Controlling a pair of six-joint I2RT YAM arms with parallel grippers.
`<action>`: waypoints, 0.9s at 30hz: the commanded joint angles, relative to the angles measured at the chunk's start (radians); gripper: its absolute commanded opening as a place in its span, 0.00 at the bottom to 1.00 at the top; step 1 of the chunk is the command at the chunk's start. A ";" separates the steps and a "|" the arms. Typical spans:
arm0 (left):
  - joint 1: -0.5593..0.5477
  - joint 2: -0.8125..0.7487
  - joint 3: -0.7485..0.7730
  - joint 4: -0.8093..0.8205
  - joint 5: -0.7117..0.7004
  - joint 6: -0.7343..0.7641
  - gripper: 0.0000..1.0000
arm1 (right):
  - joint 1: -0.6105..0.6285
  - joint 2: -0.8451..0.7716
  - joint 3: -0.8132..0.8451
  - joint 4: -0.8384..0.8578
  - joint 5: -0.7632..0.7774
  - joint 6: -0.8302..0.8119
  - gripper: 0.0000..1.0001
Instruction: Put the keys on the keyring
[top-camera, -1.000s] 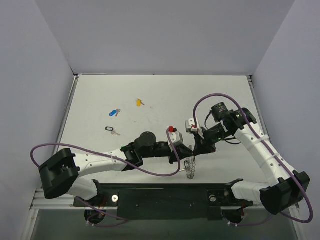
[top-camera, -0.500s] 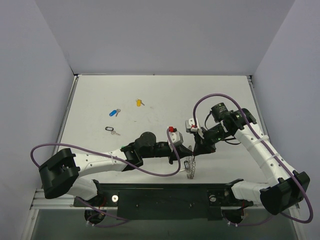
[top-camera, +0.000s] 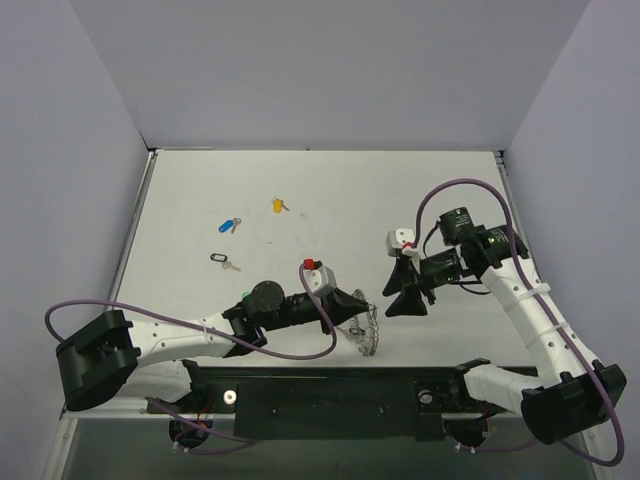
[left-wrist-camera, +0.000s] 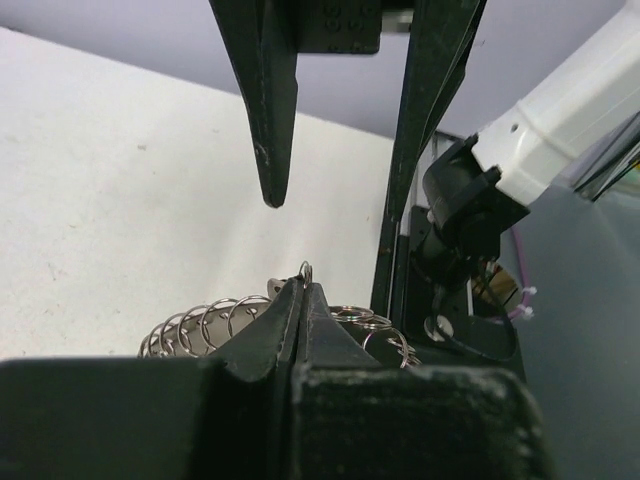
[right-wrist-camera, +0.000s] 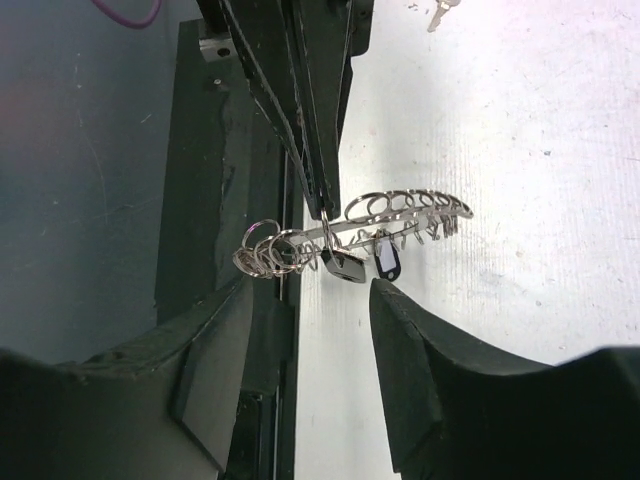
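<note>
Currently the keyring (right-wrist-camera: 400, 215) is pinched at its rim by the tightly closed left end effector (left-wrist-camera: 303, 292), a black key (right-wrist-camera: 345, 267) hung beneath it. The right end effector (right-wrist-camera: 310, 288) is held parted just beside. The ring could be dropped if that thin pinch slips.

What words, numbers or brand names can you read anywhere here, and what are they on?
No text can be read in any view.
White label under the keyring: shows no writing.
Blue key, yellow key and black key on the table: too small to show any print.
</note>
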 joint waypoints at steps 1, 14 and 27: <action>-0.002 -0.038 -0.038 0.261 -0.009 -0.118 0.00 | -0.009 -0.015 -0.031 -0.019 -0.102 -0.105 0.46; -0.005 -0.029 -0.043 0.321 -0.017 -0.220 0.00 | 0.026 0.120 0.097 -0.508 -0.133 -0.771 0.46; -0.008 -0.018 -0.046 0.330 -0.038 -0.218 0.00 | 0.037 0.121 0.106 -0.516 -0.152 -0.743 0.24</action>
